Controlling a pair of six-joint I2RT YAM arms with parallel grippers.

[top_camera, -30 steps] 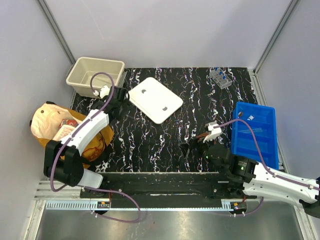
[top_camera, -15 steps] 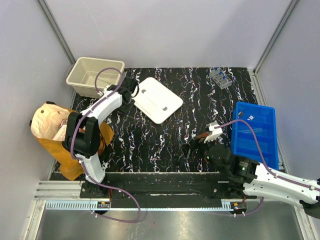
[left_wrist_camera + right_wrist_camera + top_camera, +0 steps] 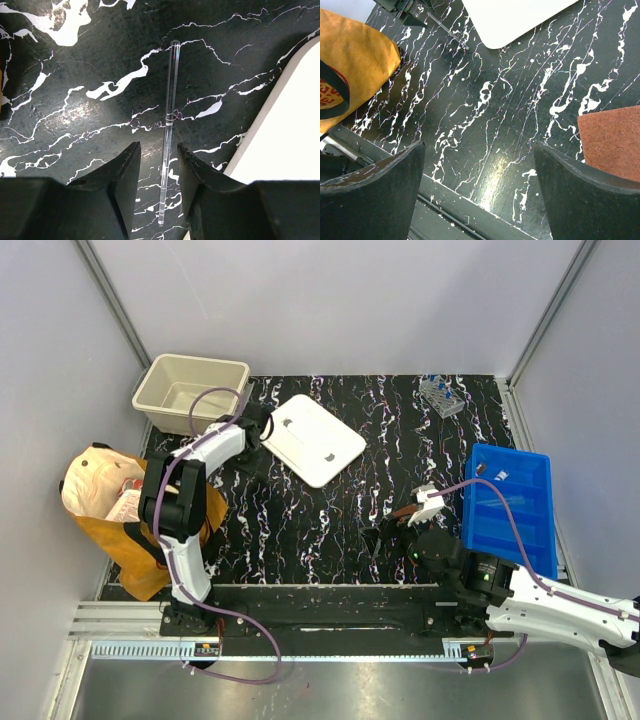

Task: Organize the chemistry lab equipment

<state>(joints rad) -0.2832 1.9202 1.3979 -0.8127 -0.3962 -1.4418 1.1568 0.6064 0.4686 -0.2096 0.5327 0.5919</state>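
Left gripper (image 3: 159, 150): jaws astride clear rod (image 3: 170, 100), seemingly not yet pinching | clear rod flat on table (image 3: 75, 75) beside white lid (image 3: 290, 140) | right gripper (image 3: 480, 150) spread, empty | tube rack (image 3: 441, 395) outside blue bin (image 3: 510, 530); sorting mostly undone

One clear rod (image 3: 168, 125), one tube rack (image 3: 441, 394), one blue bin (image 3: 510, 508), one beige tub (image 3: 190, 392)

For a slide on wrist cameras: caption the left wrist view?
Left gripper straddles a clear rod lying on the black marbled table, white lid alongside.
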